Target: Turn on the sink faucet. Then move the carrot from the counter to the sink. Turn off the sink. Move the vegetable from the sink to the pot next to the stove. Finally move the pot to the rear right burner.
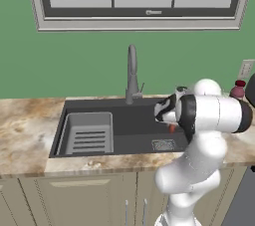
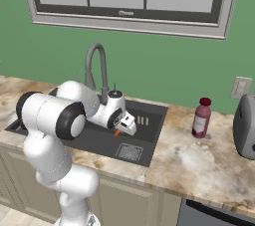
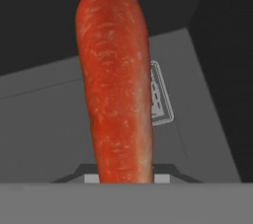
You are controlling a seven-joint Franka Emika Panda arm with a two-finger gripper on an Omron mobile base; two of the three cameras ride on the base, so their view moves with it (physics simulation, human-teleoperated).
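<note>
My gripper (image 2: 127,129) is shut on the carrot (image 3: 116,85), a slim orange-red root that stands up between the fingers in the hand view. It hangs over the right half of the dark grey sink (image 1: 129,115), just above the square drain grate (image 1: 163,145). In the base views only a small orange tip of the carrot (image 1: 172,128) shows under the hand. The grey gooseneck sink faucet (image 1: 131,73) stands behind the basin, left of the gripper (image 1: 168,120). No water stream is visible. The pot and the stove are out of view.
A ribbed grey tray insert (image 1: 88,133) lies in the sink's left half. On the marbled counter (image 2: 199,160) to the right stand a pink-red bottle (image 2: 201,117) and a grey appliance (image 2: 245,125). A window runs along the green wall.
</note>
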